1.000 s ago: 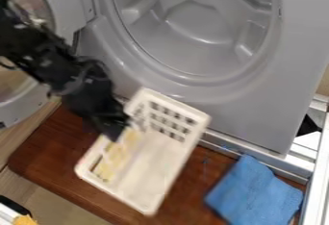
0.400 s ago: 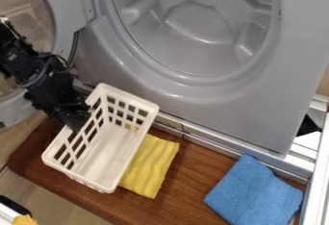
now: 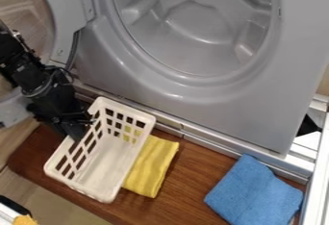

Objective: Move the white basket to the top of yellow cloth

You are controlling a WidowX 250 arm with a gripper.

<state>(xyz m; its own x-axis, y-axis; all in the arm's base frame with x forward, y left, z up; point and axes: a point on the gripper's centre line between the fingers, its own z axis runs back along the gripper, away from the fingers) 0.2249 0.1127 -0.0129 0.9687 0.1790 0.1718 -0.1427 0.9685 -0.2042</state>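
Observation:
At the left, the black gripper [image 3: 80, 129] is shut on the upper left long side of the white basket [image 3: 103, 166]. The basket stands open side up, its long axis slanting from upper right to lower left. Folded yellow cloth [image 3: 154, 165] lies along the basket's right side, and a bit of it shows through the holes in the basket's upper end. Part of the cloth is hidden behind the basket. Whether the basket's bottom touches the wood cannot be told.
A folded blue cloth [image 3: 254, 190] lies at the lower right of the brown wooden board [image 3: 186, 185]. Behind the board rises a grey washing machine front [image 3: 212, 108], its round door open at the left beside the arm. A metal rail runs along the machine's foot.
Gripper and basket have shifted left from over the yellow cloth, which was seen through the basket, uncovering much of it. Lately the basket has come slightly down in the view.

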